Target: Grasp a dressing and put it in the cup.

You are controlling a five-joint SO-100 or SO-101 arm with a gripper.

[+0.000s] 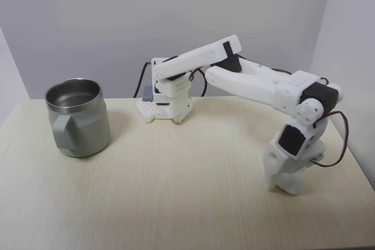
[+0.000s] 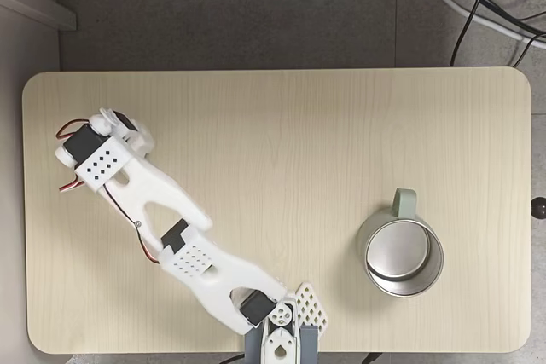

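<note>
The cup (image 1: 88,130) stands upright at the table's left side in a fixed view, steel rim up and handle toward the camera. From above, the cup (image 2: 422,274) sits at the right, its handle pointing to the far edge. My gripper (image 1: 285,185) points down onto the table at the right, fingertips at the surface. In the view from above, the gripper (image 2: 130,131) is near the left end, under the wrist. The wrist and fingers partly hide whatever lies between them. The dressing shows at the fingertips in the fixed front view.
The arm's base (image 1: 167,106) is clamped at the back middle of the wooden table (image 1: 176,191). Cables (image 2: 478,6) run over the floor beyond the table. A wide stretch of tabletop (image 2: 281,168) separates gripper and cup.
</note>
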